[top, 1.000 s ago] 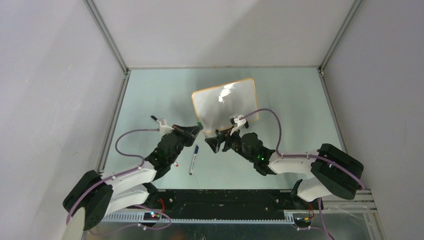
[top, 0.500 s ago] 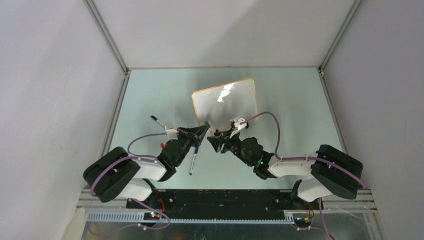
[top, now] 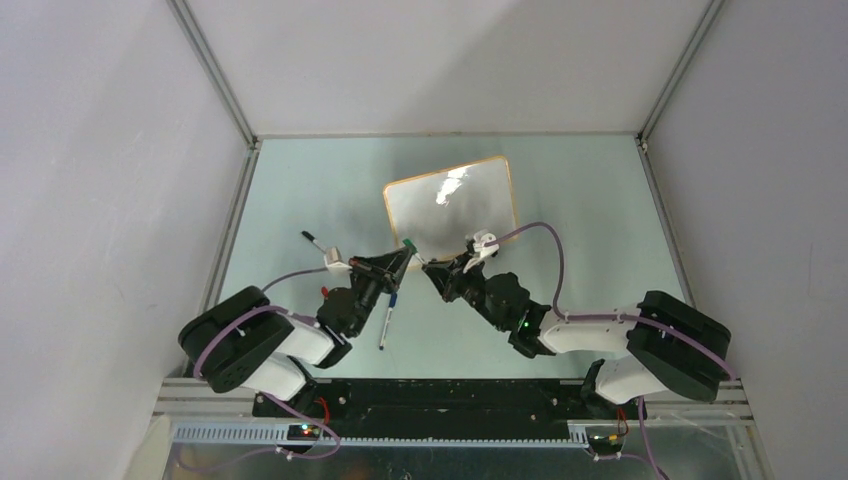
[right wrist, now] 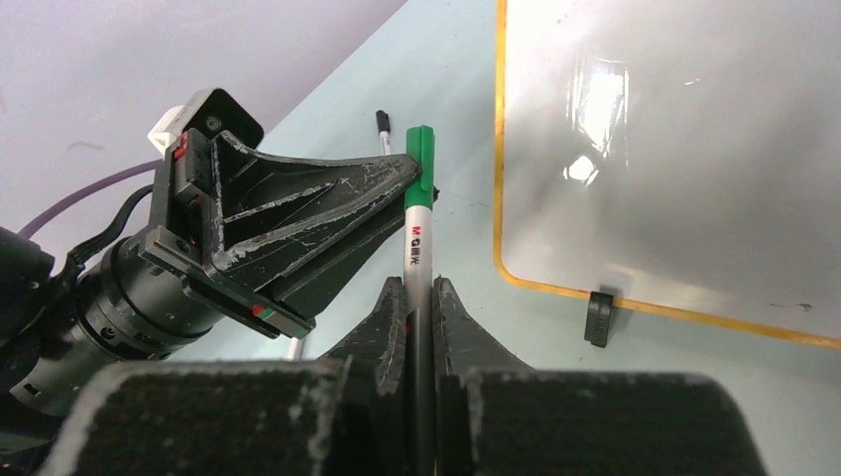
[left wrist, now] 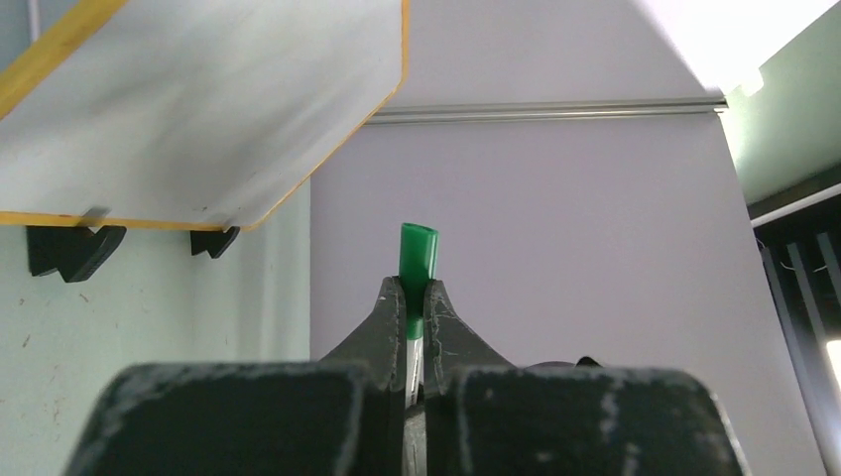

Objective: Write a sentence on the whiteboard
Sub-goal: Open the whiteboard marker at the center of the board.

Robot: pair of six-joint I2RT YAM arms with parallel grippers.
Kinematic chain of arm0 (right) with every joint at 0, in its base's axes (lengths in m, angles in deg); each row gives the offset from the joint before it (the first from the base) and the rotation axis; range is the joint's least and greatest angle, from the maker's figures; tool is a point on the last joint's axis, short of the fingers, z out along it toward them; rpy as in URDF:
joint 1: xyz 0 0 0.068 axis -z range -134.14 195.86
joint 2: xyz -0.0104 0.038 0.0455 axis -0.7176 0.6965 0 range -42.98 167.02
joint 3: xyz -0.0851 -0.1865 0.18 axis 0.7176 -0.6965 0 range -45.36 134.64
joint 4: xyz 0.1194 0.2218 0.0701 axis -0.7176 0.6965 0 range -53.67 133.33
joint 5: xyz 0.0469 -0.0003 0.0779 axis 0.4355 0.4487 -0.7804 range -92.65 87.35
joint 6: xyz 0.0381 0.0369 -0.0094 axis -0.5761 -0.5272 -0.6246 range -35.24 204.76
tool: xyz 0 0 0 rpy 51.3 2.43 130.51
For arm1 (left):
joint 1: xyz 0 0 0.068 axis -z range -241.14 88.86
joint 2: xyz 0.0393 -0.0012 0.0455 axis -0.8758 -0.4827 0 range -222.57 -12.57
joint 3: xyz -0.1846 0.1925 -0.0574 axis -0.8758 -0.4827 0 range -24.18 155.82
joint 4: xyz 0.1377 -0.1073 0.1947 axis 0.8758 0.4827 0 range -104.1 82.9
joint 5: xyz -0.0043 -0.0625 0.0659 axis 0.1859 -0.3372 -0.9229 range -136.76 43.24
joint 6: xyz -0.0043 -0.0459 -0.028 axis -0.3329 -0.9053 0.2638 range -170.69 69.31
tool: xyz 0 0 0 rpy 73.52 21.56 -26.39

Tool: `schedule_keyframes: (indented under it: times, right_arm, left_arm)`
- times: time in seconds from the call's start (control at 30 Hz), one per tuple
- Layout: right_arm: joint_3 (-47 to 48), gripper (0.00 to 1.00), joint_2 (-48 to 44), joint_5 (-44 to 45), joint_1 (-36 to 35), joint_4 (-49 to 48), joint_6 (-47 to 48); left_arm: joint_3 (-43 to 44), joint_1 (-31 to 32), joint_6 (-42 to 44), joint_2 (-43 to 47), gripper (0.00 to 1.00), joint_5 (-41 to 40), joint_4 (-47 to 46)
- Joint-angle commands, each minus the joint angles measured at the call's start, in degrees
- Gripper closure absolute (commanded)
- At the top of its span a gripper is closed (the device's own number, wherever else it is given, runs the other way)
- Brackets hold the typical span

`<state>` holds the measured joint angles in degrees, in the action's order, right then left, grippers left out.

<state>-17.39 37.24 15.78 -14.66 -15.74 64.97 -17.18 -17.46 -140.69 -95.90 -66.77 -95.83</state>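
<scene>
While both grippers clamp one green-capped white marker (right wrist: 417, 243), the step in hand reads as uncapping. Nearest: right gripper (right wrist: 419, 293), pinched on the white barrel. Next: left gripper (right wrist: 412, 183), pinched on the green cap. Beyond: small rectangular orange-framed whiteboard (top: 455, 205), propped at a tilt on the pale green table (top: 300, 190), no sentence visible on it. Recommended: pull apart straight along the barrel, no bending, tip kept clear of the board.

whiteboard (top: 440, 220) 1 | green marker (right wrist: 418, 213) 1 | blue marker (top: 386, 318) 1 | black marker (top: 313, 239) 1
</scene>
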Motion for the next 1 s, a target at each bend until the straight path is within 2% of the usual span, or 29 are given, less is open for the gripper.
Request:
schedule_keyframes:
  times: [0.0,0.07,0.1,0.17,0.2,0.23,0.3,0.37,0.43,0.47,0.5,0.53,0.63,0.73,0.8,0.9,0.97]
  right_arm:
    - [-0.02,1.00,-2.98,-5.37,1.99,2.03,0.69]
    - [0.15,1.00,-4.28,-11.05,4.39,3.99,0.06]
    - [0.29,1.00,-5.21,-16.59,5.43,5.75,-0.09]
    - [1.45,1.00,-6.10,-25.12,8.68,9.30,-0.73]
    - [2.63,1.00,-6.19,-27.62,10.77,11.85,-1.20]
    - [3.24,1.00,-6.16,-32.18,12.55,12.89,-1.47]
    - [4.21,1.00,-5.95,-37.69,14.92,14.21,-2.27]
    - [4.41,1.00,-5.55,-41.53,16.52,13.99,-2.87]
    - [4.57,1.00,-5.15,-44.36,17.20,13.22,-3.15]
    - [4.69,1.00,-4.88,-44.98,17.32,13.16,-3.13]
    - [4.90,1.00,-4.67,-45.68,17.48,13.24,-3.09]
    - [4.99,1.00,-4.54,-46.08,17.46,13.43,-3.07]
    - [5.08,1.00,-4.26,-46.81,17.65,13.36,-2.76]
    - [5.08,1.00,-3.98,-48.14,17.87,13.16,-2.10]
    - [5.45,1.00,-3.63,-48.67,18.05,13.65,-1.54]
    - [6.52,1.00,-2.58,-49.03,18.21,15.59,-0.46]
    - [7.05,1.00,-1.88,-49.18,18.23,16.07,-0.21]
  left_arm:
    - [-0.74,0.01,3.05,4.43,1.00,-4.02,0.45]
    - [0.34,-0.12,6.29,8.55,1.00,-2.53,6.93]
    - [1.84,-0.10,8.82,10.17,1.00,-1.89,10.41]
    - [5.67,-0.08,13.89,15.64,1.00,-0.28,29.62]
    - [7.33,0.13,15.73,19.34,1.00,-0.49,35.77]
    - [10.58,0.24,19.62,20.97,1.00,-2.10,46.18]
    - [13.05,0.56,23.04,24.62,0.98,-5.35,55.34]
    - [12.02,0.61,22.61,27.65,0.87,-8.32,57.48]
    - [9.34,0.62,22.69,30.35,0.64,-9.65,55.75]
    - [8.59,0.62,23.16,32.31,0.43,-9.85,55.34]
    - [7.70,0.64,24.11,33.21,0.35,-10.48,55.95]
    - [7.79,0.67,24.45,34.98,0.22,-10.88,57.15]
    - [9.79,0.62,28.21,38.04,0.09,-12.91,65.12]
    - [13.30,0.53,34.92,38.83,0.07,-11.86,70.73]
    - [14.36,0.53,36.56,38.14,0.10,-10.62,71.99]
    - [14.45,0.57,37.61,35.78,0.20,-7.57,69.84]
    - [14.33,0.53,38.74,34.40,0.22,-4.60,67.42]
